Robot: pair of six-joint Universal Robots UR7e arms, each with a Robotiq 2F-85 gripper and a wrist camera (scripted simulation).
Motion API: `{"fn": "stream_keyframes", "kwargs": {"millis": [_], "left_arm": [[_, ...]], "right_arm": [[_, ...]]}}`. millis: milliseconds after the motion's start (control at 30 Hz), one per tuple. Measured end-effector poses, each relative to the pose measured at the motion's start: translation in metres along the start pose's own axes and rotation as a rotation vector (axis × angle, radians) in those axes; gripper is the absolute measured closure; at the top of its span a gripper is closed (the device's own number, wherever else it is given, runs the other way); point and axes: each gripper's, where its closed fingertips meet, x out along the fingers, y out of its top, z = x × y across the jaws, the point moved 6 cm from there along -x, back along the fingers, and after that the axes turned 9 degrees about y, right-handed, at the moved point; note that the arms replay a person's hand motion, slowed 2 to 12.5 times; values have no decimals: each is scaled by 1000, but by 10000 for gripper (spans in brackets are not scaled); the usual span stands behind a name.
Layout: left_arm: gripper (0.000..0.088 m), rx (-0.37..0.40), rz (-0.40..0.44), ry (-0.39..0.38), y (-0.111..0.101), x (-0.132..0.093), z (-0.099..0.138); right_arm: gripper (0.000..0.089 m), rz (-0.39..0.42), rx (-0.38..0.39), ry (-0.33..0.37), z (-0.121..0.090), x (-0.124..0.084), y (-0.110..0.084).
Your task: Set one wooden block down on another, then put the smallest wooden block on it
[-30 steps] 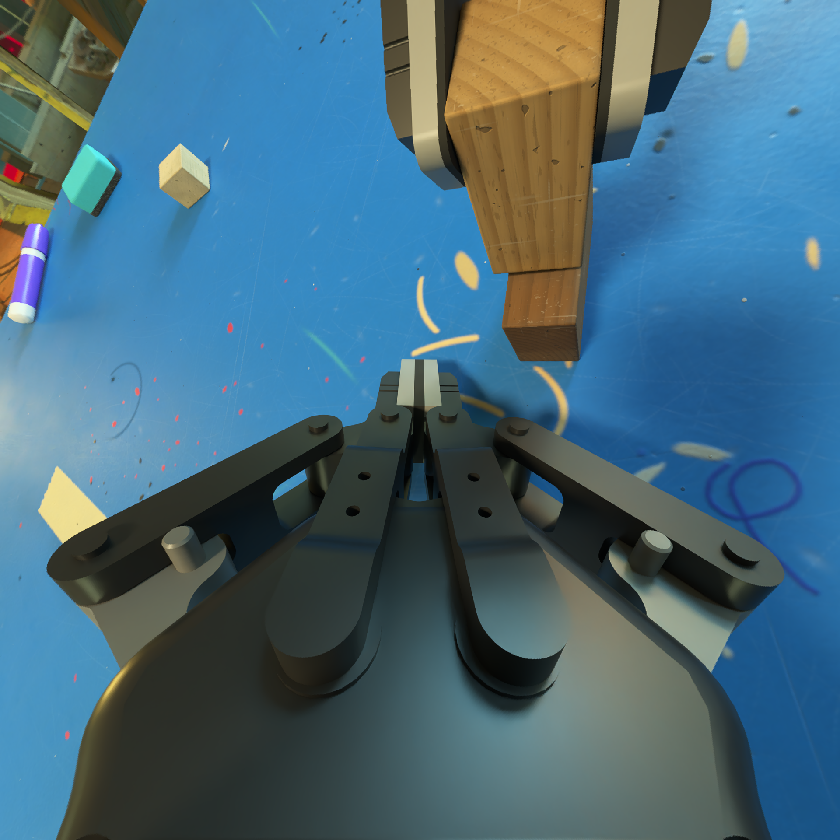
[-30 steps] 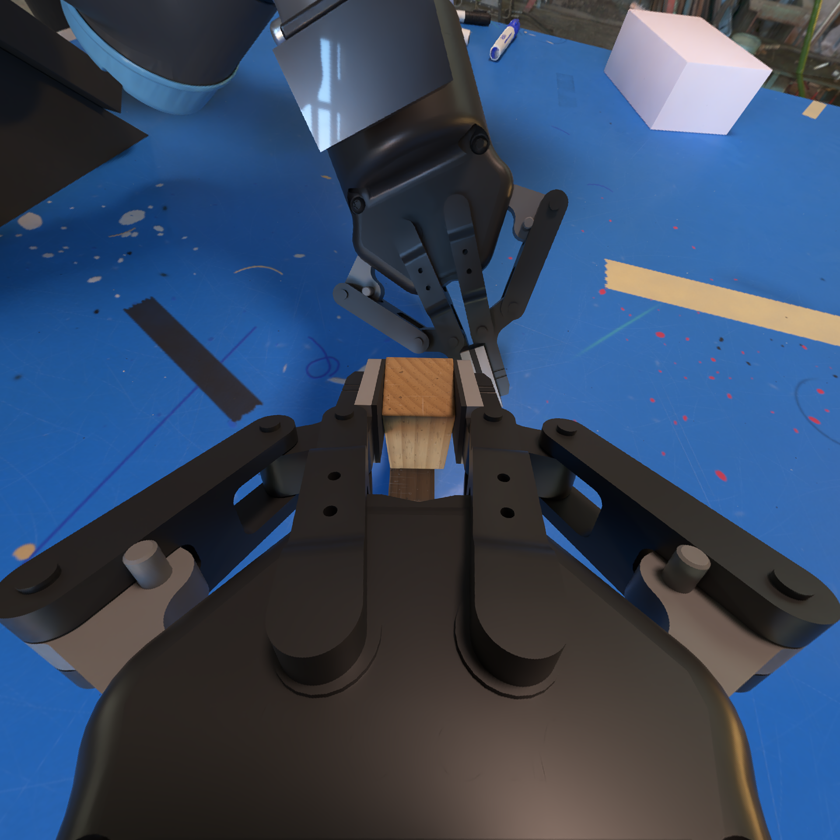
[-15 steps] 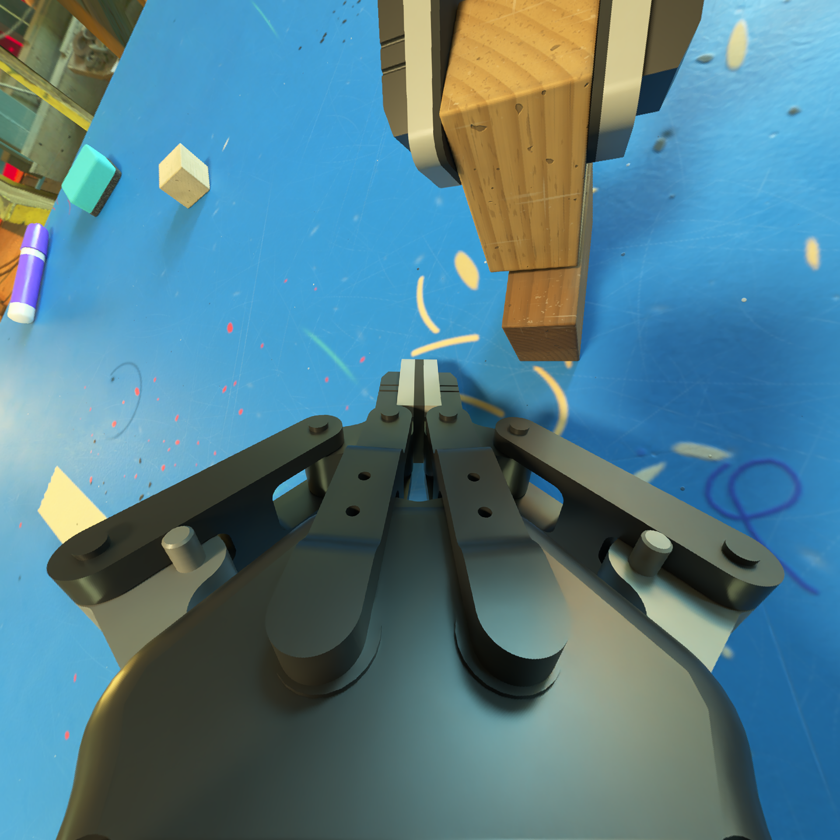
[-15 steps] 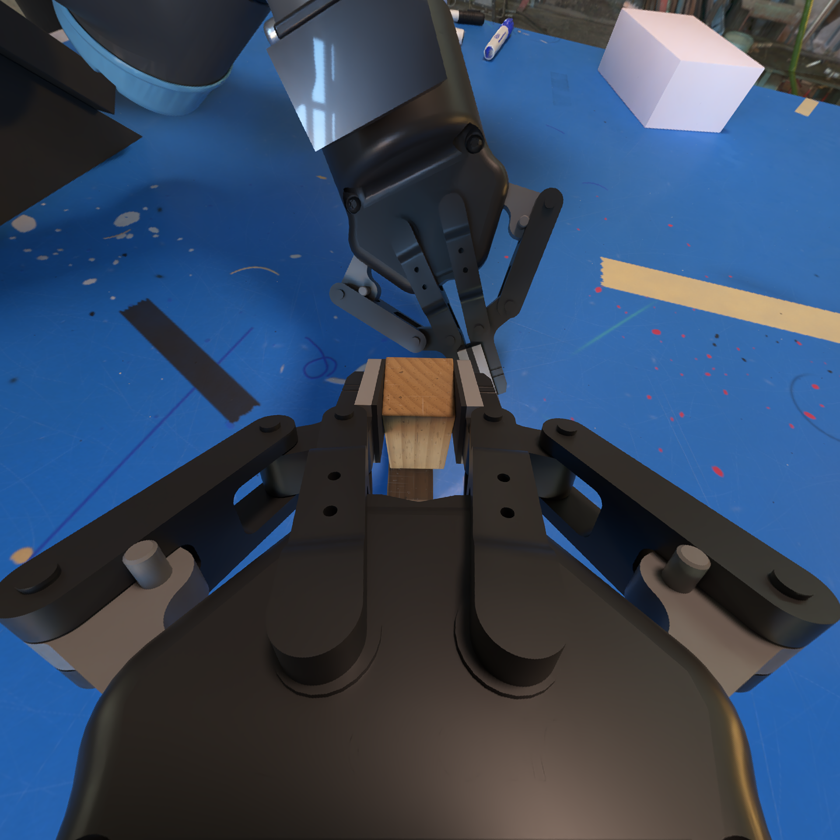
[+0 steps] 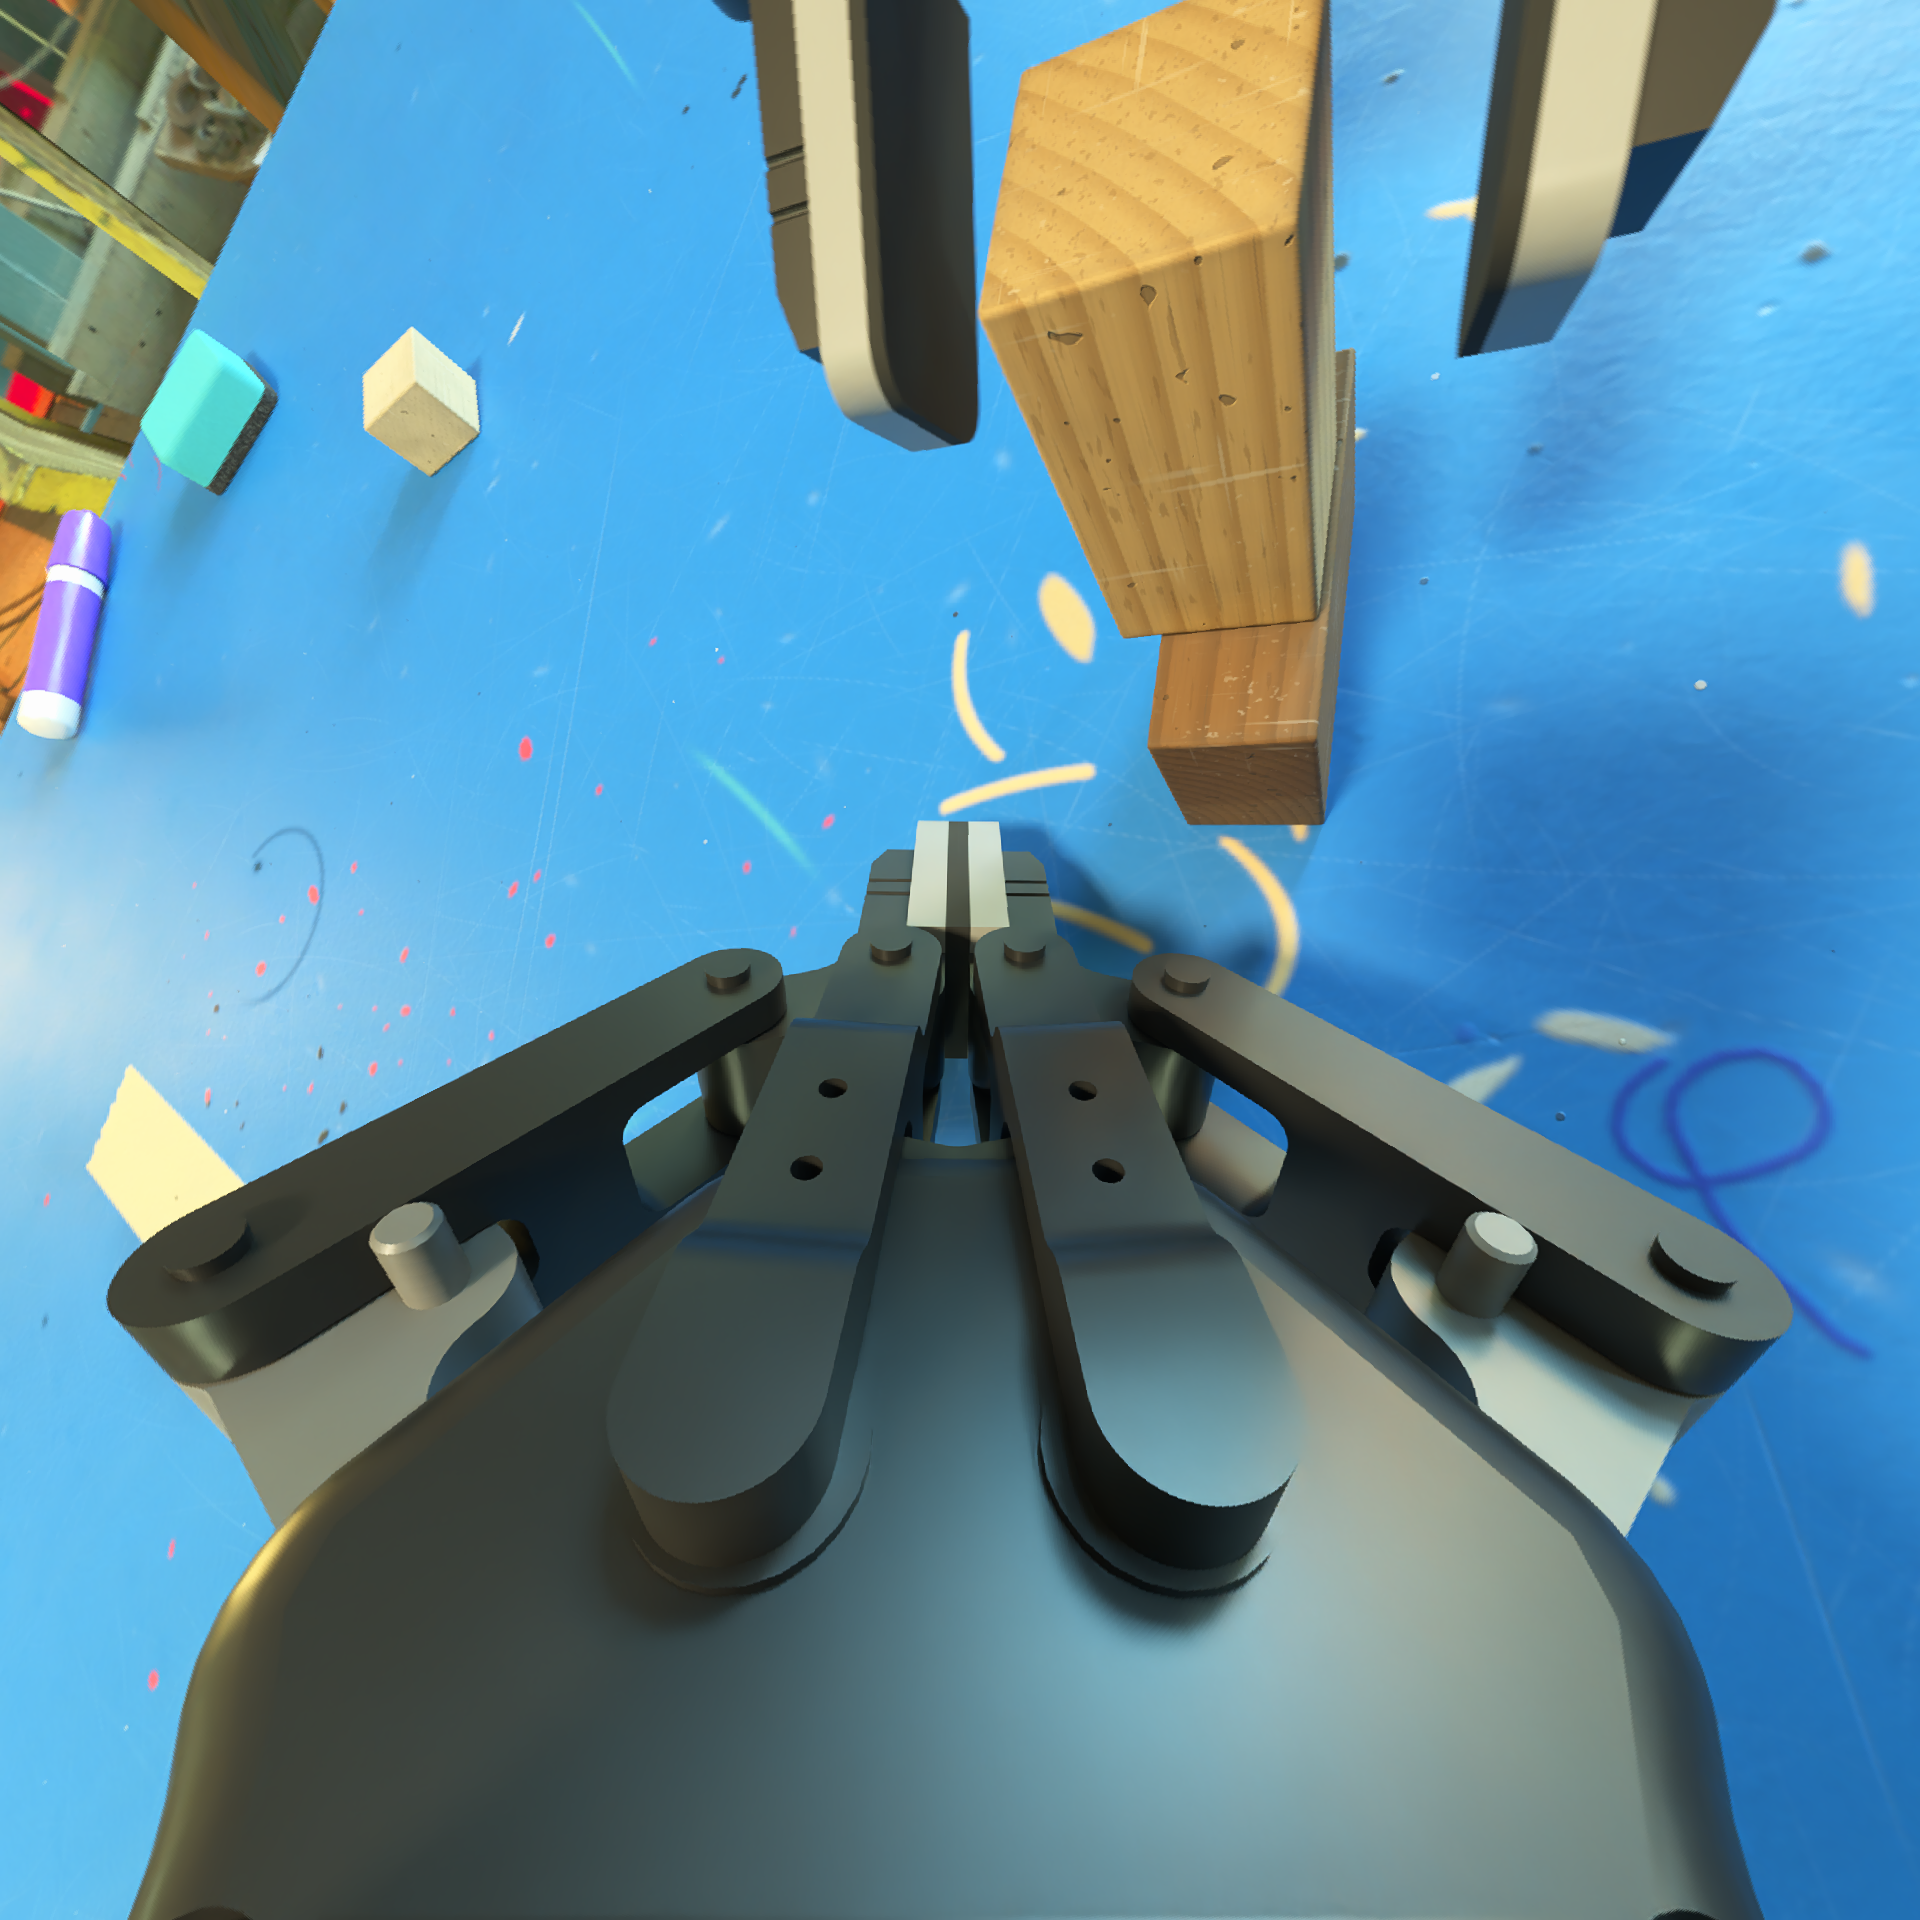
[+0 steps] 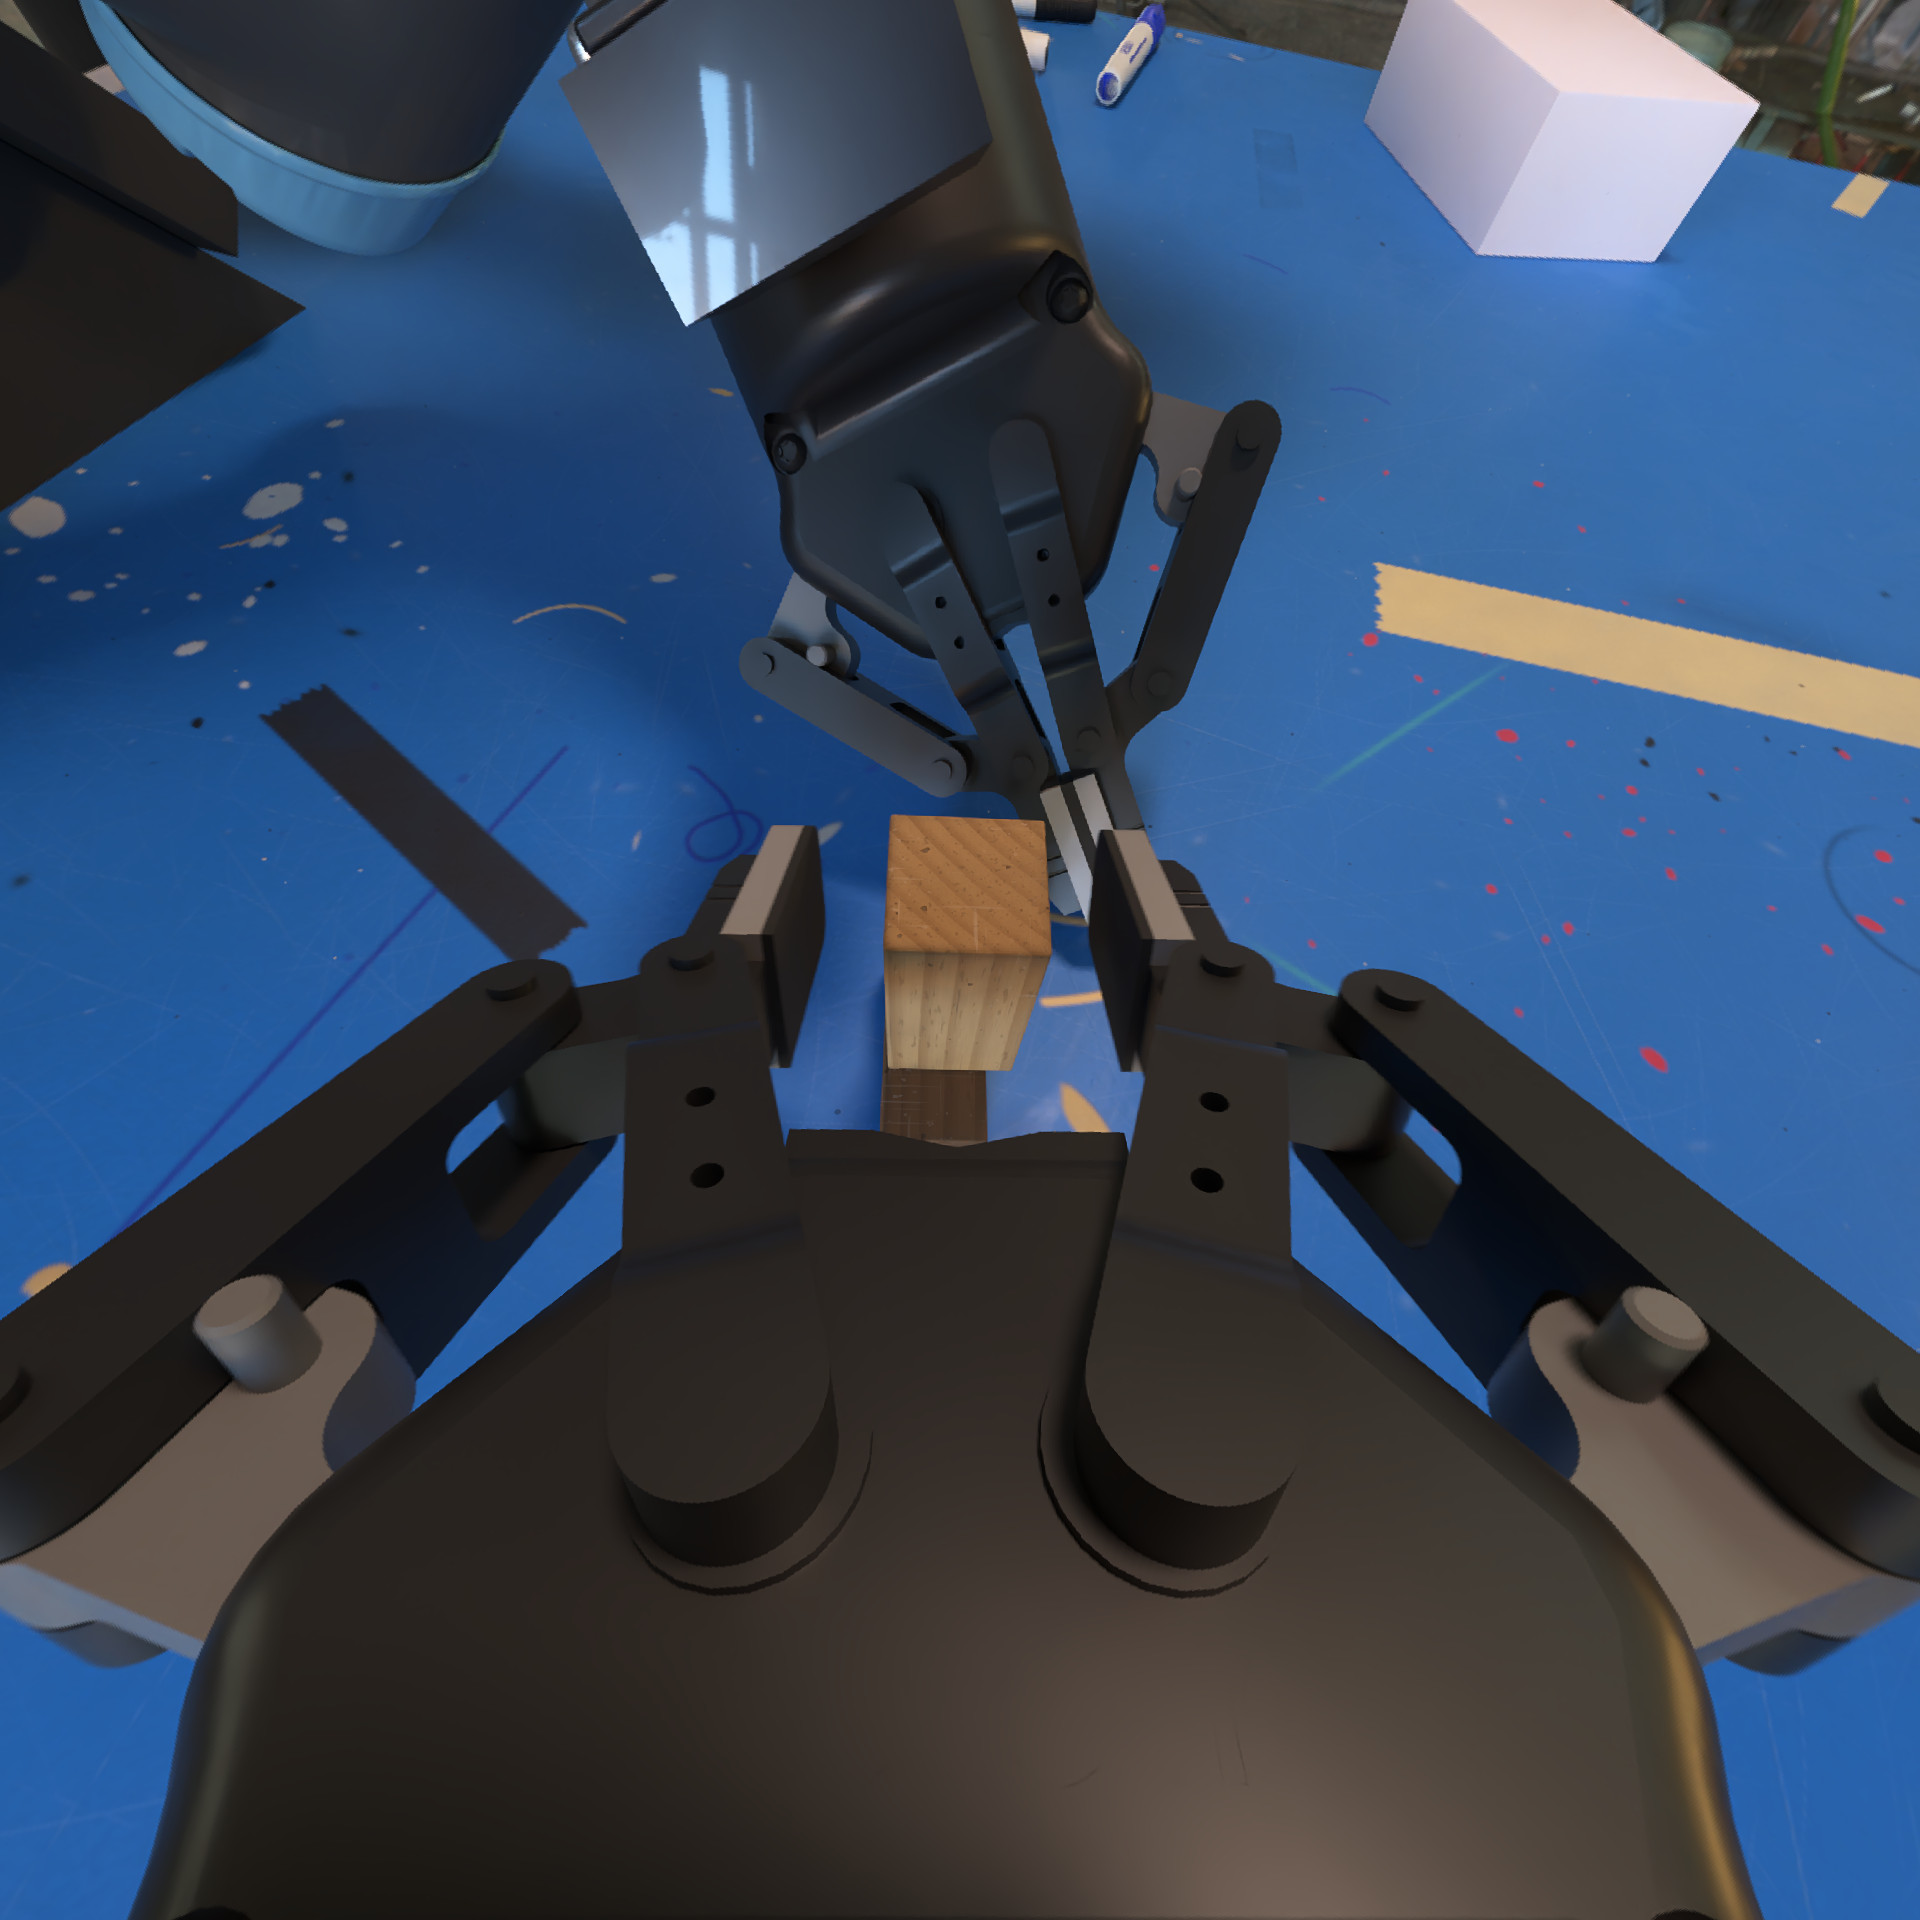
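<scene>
Wooden blocks are standing stacked mid-desk: the light tall block (image 6: 966,883) is resting upright on the darker block (image 5: 1242,727), seemingly so the smallest block (image 5: 420,400), lying toward the far left edge, can go on top; the right gripper (image 6: 956,914) is straddling the stack, released, touching nothing; the left gripper (image 5: 956,883) is sitting clenched and empty beside the stack.

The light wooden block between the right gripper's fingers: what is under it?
A darker wooden block lies under the light block, on the blue table. Only its near end and a side strip show; the rest of its top is covered by the light block.
</scene>
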Motion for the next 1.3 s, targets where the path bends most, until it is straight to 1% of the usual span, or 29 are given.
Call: {"fn": "stream_keyframes", "kwargs": {"millis": [100,300,667,933,1033,1133,1200,1300], "left_arm": [[882,0,0,0,0,0,0],[882,0,0,0,0,0,0],[882,1,0,1,0,0,0],[882,1,-1,5,0,0,0],[882,-1,-4,8,0,0,0],[882,-4,-6,11,0,0,-1],[882,-6,-8,14,-1,0,-1],[882,-10,-12,18,-1,1,-2]], "right_arm": [[320,2,11,4,0,0,0],[252,14,29,12,1,0,0],[199,62,45,20,2,-6,3],[186,152,73,8,6,-20,6],[184,197,93,-17,10,-28,6],[184,241,119,-70,17,-39,5],[183,268,142,-124,24,-47,3],[182,299,188,-234,36,-61,-3]]}}
